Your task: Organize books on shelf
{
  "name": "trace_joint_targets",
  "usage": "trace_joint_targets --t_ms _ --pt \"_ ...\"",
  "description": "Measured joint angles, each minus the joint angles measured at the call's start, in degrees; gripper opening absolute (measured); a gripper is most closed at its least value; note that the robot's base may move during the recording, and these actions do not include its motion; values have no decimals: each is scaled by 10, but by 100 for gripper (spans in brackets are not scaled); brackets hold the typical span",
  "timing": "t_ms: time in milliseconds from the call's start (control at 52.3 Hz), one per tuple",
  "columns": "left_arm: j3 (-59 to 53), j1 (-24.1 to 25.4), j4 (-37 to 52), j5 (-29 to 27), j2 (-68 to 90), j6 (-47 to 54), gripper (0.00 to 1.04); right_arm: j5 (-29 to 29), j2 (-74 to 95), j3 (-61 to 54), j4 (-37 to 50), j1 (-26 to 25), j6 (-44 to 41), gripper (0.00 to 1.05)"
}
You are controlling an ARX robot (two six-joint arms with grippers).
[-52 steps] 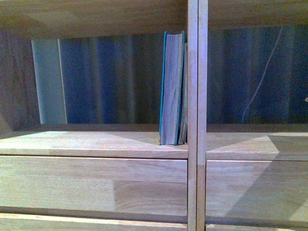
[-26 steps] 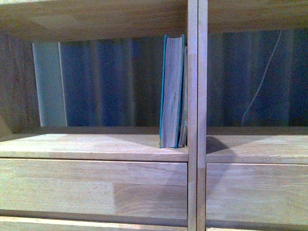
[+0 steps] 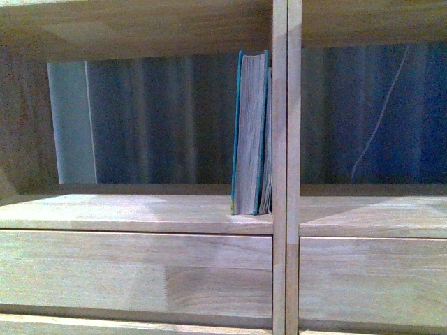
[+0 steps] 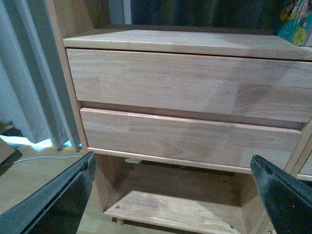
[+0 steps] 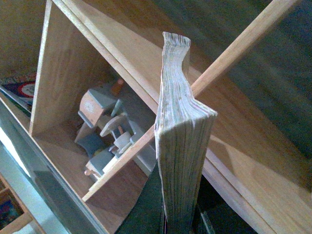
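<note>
In the front view a tall teal-covered book (image 3: pixel 249 132) stands upright in the shelf (image 3: pixel 140 209), with a thinner book (image 3: pixel 266 146) pressed between it and the central divider (image 3: pixel 286 139). Neither gripper shows in that view. My right gripper (image 5: pixel 178 222) is shut on the lower end of a thick book (image 5: pixel 180 141), page edges towards the camera, held upright in front of an open compartment of the shelf (image 5: pixel 253 161). Its cover colour is hidden. My left gripper (image 4: pixel 170 195) is open with nothing between its fingers (image 4: pixel 53 200), low before the shelf's drawer fronts (image 4: pixel 185 78).
Wooden toy pieces (image 5: pixel 105 122) lie in the compartment behind the held book. A grey curtain (image 4: pixel 34 78) hangs beside the shelf's side panel, and a white cable (image 4: pixel 39 160) runs on the floor. A colourful object (image 4: pixel 295 22) sits on the shelf board above the drawers.
The front view has shifted slightly, so the shelf board sits a little lower in frame. The shadow on the board right of the divider has shrunk away. The books have not moved.
</note>
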Motion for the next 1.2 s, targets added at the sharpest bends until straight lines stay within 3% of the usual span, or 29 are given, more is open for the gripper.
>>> trace_joint_targets --t_ms 96,115,153,191,229,306,631,764,936,1204 --pt "1 5 -4 20 4 -4 97 1 2 -3 1 1 -5 7" --pt "9 20 -24 73 15 -10 97 0 2 -4 1 1 -5 7" --pt "42 85 -88 247 82 -21 97 2 2 -5 1 -1 -5 7" --pt "55 125 -106 359 133 -24 97 -2 2 -5 1 -3 -5 7" --pt "64 147 -110 443 161 -27 97 -5 2 -5 1 -10 -5 7" --pt "84 171 -115 514 179 -27 97 -5 3 -7 2 -26 -3 7" --pt "175 296 -175 638 236 34 97 -11 3 -27 5 -66 13 7" --pt "256 338 -112 682 299 18 97 -11 3 -28 5 -69 15 7" --pt "363 305 60 690 387 -100 97 -7 3 -28 7 -57 14 7" --pt "478 181 182 670 496 -285 97 24 7 -6 1 -19 12 7"
